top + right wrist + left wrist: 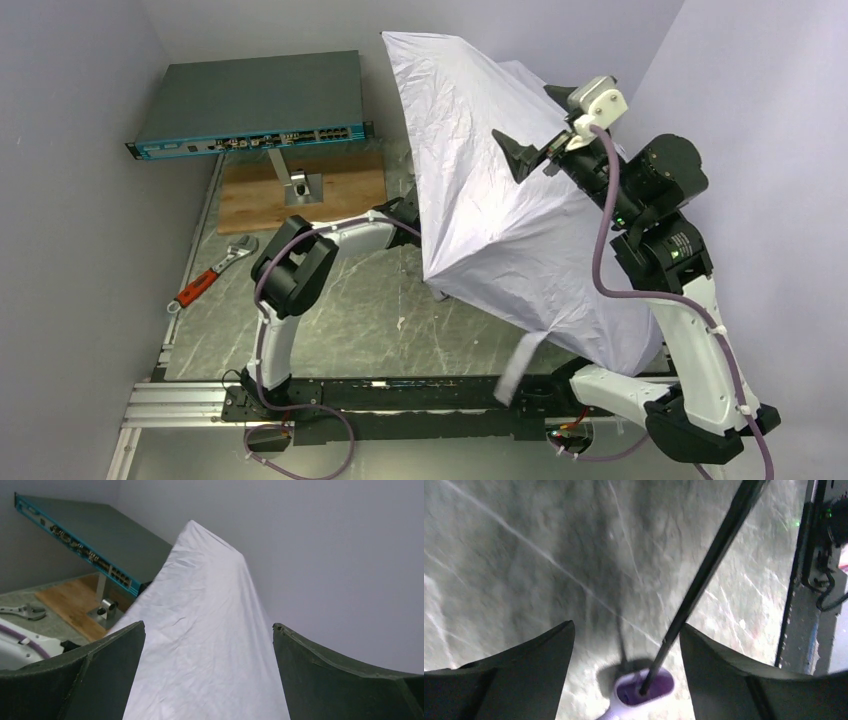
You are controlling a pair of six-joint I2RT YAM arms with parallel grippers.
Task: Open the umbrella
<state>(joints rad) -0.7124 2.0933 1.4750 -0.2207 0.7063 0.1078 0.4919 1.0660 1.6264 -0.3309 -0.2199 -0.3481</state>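
The umbrella [500, 210] stands spread, its silvery-white canopy covering the table's middle and right. My left arm [300, 265] reaches under the canopy, so its gripper is hidden in the top view. In the left wrist view my left gripper [626, 625] is open. The thin black shaft [709, 565] runs between its fingers down to the small white handle [644, 690], and neither finger touches them. My right gripper [535, 125] is open and empty above the canopy's outer side [200, 605].
A teal network switch [250, 100] sits at the back left, raised on a metal stand on a wooden board [340, 195]. A red-handled wrench [210, 275] lies at the left. The umbrella's strap [515, 370] hangs near the front rail. Walls close in on the left, back and right.
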